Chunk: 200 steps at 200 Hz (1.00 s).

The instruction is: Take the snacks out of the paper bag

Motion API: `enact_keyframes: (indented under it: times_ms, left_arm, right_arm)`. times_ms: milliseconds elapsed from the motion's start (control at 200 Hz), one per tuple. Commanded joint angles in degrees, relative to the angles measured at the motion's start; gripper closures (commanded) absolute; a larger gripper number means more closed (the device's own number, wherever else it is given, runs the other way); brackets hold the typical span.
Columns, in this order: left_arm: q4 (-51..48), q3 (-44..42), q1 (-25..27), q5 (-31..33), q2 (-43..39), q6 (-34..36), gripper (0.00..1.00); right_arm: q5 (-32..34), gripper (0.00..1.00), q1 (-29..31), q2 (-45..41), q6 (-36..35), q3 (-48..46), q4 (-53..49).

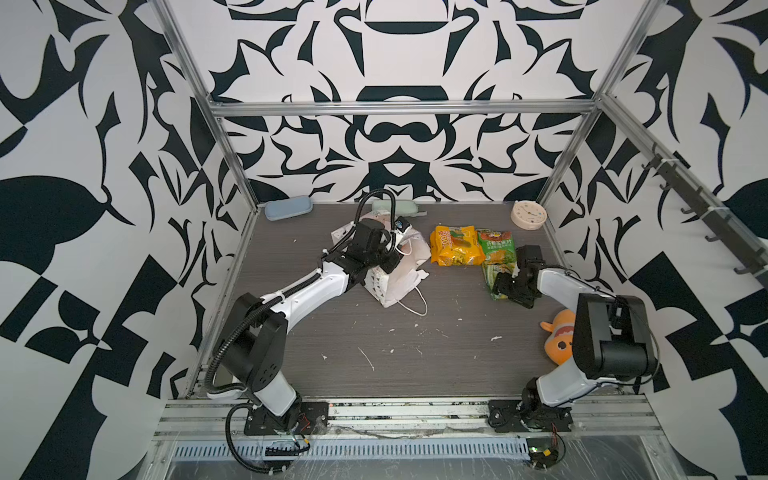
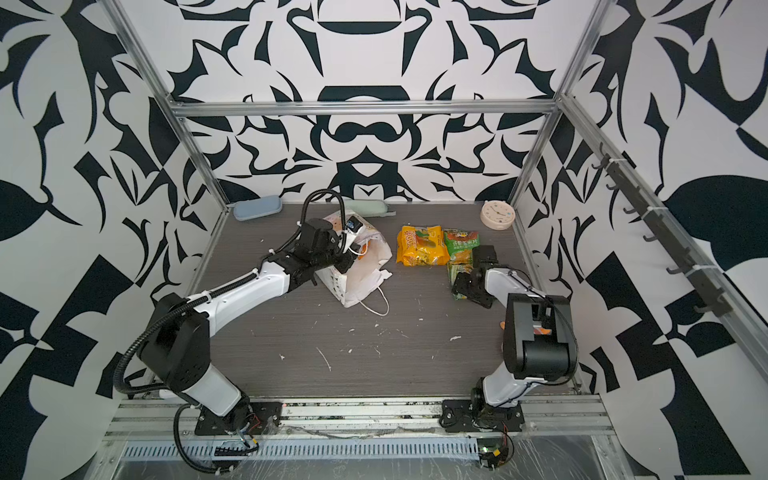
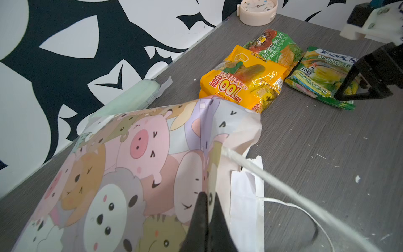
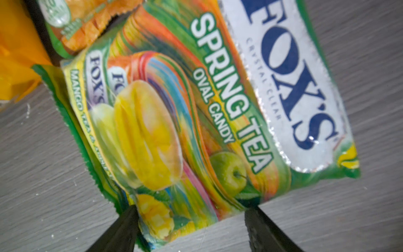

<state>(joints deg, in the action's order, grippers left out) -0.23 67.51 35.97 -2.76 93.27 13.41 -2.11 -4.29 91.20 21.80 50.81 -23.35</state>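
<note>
Bag position: white paper gift bag with pastel animal faces lies on its side on the grey table, left of centre in both top views. Left pincer is clenched on the bag's printed wall.

Three snacks lie outside, right of centre: a large yellow-orange crinkly packet, a green crinkly packet touching it, and a green candy packet just below. Right pincer is released, its jaws flanking that candy packet's end.

The bag's interior is hidden. Task judged partly done: any packets inside are yet to be extracted.
</note>
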Motion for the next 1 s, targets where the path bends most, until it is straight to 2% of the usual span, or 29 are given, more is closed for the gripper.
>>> enact_keyframes:
  times_ms: [0,145,205,265,315,385,420,440,460,485,520,560,595,685,725,840,915,995]
  left_arm:
    - [0.06,0.9,-0.02,-0.62,-0.81,-0.57,1.0]
    - [-0.03,0.8,-0.02,-0.83,-1.02,-0.49,1.0]
    - [0.21,0.61,-0.02,-0.87,-1.02,-0.46,1.0]
    - [0.39,0.6,-0.02,-0.67,-0.88,-0.4,1.0]
    - [0.56,0.6,-0.02,-0.72,-0.62,-0.31,1.0]
    - [1.01,0.69,-0.02,-0.9,-0.37,-0.38,1.0]
    - [1.06,0.86,-0.02,-1.06,-0.14,-0.47,1.0]
    - [0.98,1.07,-0.02,-1.2,0.0,-0.49,1.0]
    - [0.87,1.28,-0.02,-1.26,0.11,-0.49,1.0]
    - [0.69,1.58,-0.02,-1.35,0.23,-0.57,1.0]
    - [0.37,1.87,-0.02,-1.41,0.37,-0.66,1.0]
    - [0.23,2.02,-0.02,-1.51,0.36,-0.71,1.0]
    - [0.36,1.95,-0.02,-1.59,0.25,-0.83,1.0]
    - [0.67,1.75,-0.02,-1.54,0.2,-0.84,1.0]
    - [0.67,1.69,-0.02,-1.56,0.23,-0.75,1.0]
    - [0.41,1.92,-0.02,-1.5,0.56,-0.67,1.0]
    - [0.4,1.93,-0.02,-1.46,0.44,-0.92,1.0]
    - [0.49,1.75,-0.02,-1.48,0.49,-1.26,1.0]
  right_arm:
    - [1.45,0.17,0.16,-3.16,-0.82,3.16,-2.09]
    - [1.1,0.13,0.55,-7.71,-0.38,5.07,-4.58]
    - [3.67,0.09,1.98,-10.01,-0.03,6.04,-5.8]
    - [7.74,0.01,5.0,-12.2,-1.43,7.56,-7.21]
    - [9.39,0.01,7.01,-13.39,-2.14,8.37,-7.54]
    - [5.91,0.0,7.7,-16.01,-2.24,6.99,-4.19]
    - [4.17,0.0,7.28,-17.98,2.96,4.78,-1.87]
    - [0.99,0.01,6.41,-19.16,4.54,3.91,-0.92]
    - [-4.53,0.04,5.27,-20.43,5.17,2.48,2.35]
    - [-12.06,0.15,4.18,-22.19,6.23,-0.95,7.08]
    - [-17.83,0.32,3.9,-24.26,8.79,-4.67,14.6]
    - [-18.3,0.51,5.89,-26.22,10.39,-6.44,18.05]
    - [-14.93,0.58,9.54,-27.74,8.57,-6.55,18.23]
    - [-3.88,0.6,20.61,-31.65,2.38,-8.21,20.56]
    - [-4.06,0.62,22.39,-32.51,3.22,-10.32,24.23]
    - [-10.44,0.64,24.49,-31.08,9.05,-17.67,39.56]
    - [-8.34,0.65,29.02,-28.36,8.56,-19.17,43.56]
    - [-2.57,0.65,34.86,-25.55,5.71,-18.96,44.62]
